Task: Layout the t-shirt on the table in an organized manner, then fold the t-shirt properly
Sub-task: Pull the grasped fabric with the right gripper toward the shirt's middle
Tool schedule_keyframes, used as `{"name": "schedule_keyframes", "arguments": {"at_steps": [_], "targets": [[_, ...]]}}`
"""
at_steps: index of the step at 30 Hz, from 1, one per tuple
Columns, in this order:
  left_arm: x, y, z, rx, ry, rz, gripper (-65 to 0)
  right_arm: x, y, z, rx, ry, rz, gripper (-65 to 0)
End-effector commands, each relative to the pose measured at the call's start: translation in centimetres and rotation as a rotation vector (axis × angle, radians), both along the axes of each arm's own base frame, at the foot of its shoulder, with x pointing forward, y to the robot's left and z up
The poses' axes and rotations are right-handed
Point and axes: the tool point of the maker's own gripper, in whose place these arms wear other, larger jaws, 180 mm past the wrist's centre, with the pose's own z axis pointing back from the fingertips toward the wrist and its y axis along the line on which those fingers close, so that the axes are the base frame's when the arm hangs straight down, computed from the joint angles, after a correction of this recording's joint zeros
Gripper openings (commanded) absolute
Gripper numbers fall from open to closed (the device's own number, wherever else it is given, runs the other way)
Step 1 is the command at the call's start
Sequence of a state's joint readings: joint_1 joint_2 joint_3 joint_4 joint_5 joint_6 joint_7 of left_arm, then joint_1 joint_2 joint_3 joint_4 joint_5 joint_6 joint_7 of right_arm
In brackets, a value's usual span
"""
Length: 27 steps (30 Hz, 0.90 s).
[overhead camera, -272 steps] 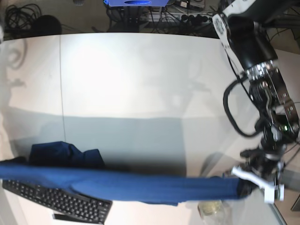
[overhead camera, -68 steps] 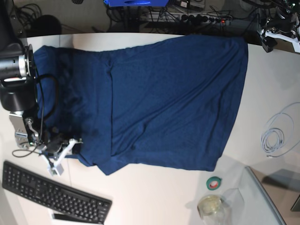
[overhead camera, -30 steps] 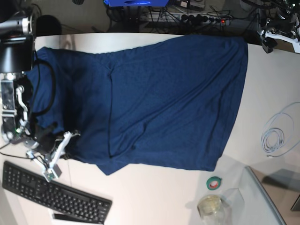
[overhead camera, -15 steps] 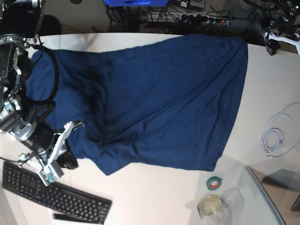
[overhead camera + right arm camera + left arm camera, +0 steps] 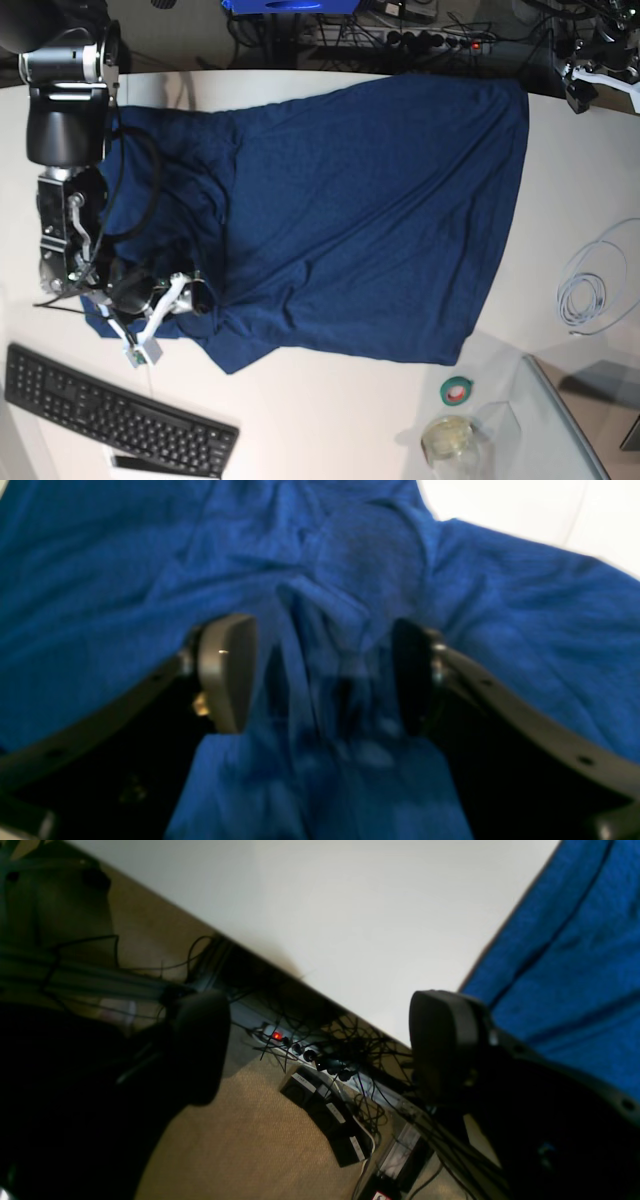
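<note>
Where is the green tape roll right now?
In the base view, the green tape roll lies low on the table, right of centre, just below the t-shirt's corner.

Keyboard (image 5: pixel 120 418): black; you'll find it at the near left corner, lying at a slant.
Tape roll (image 5: pixel 457 390): green with a red core, flat, near right.
Glass jar (image 5: pixel 448 439): clear with a yellowish look, just below the tape roll, close to it.
Cable coil (image 5: pixel 592 282): thin, white, loosely looped at the right edge, well apart from the jar.
Power strip (image 5: pixel 430 40): on the floor at the far side, one red light on; dark cables tangle around it.
Blue item (image 5: pixel 290 6): top edge, cut off; you cannot tell what it is.
</note>
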<state>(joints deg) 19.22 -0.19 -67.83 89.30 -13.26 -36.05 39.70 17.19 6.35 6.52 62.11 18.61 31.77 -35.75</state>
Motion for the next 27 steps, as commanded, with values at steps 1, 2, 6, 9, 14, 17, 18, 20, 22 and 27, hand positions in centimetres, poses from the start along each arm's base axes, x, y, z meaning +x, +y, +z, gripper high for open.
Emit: {"name": "schedule_keyframes", "arguments": {"at_steps": [1,2,6,9,14,17,18,20,22,27], "targets": [[0.4,0.8,1.2,0.036,-0.029,-0.005,-11.5,1.8,0.0,1.5,0.03,-0.055,-0.014,-24.9],[0.4,0.8,1.2,0.036,-0.029,-0.005,-11.5,2.1,-0.1,1.3,0.039,-0.049,-0.022,-24.9],[0.4,0.8,1.2,0.036,-0.028,-0.005,-11.5,2.8,0.6,-0.4,0.068,0.002,-0.027,-25.2],[0.4,0.8,1.2,0.036,-0.028,-0.005,-11.5,3.2,0.8,-1.6,0.092,0.015,-0.055,-25.5],[0.3,0.9,1.1,0.034,-0.026,-0.003,-11.5,3.3,0.4,-2.5,0.066,0.028,-0.095,-43.4],[0.3,1.2,1.3,0.04,-0.024,-0.005,-11.5,3.4,0.3,-2.5,0.067,0.03,-0.102,-64.7],[0.3,1.2,1.3,0.04,-0.024,-0.005,-11.5,3.4,0.3,-2.5,0.066,0.03,-0.101,-65.0],[0.3,1.2,1.3,0.04,-0.024,-0.005,-11.5,3.5,0.4,-2.1,0.067,0.017,-0.094,-64.2],[0.3,1.2,1.3,0.04,-0.024,-0.005,-11.5,3.0,0.4,-2.0,0.06,0.009,-0.084,-64.8],[0.3,1.3,1.3,0.042,-0.024,-0.006,-11.5,1.3,1.5,1.9,0.009,-0.098,-0.007,-64.8]]}}
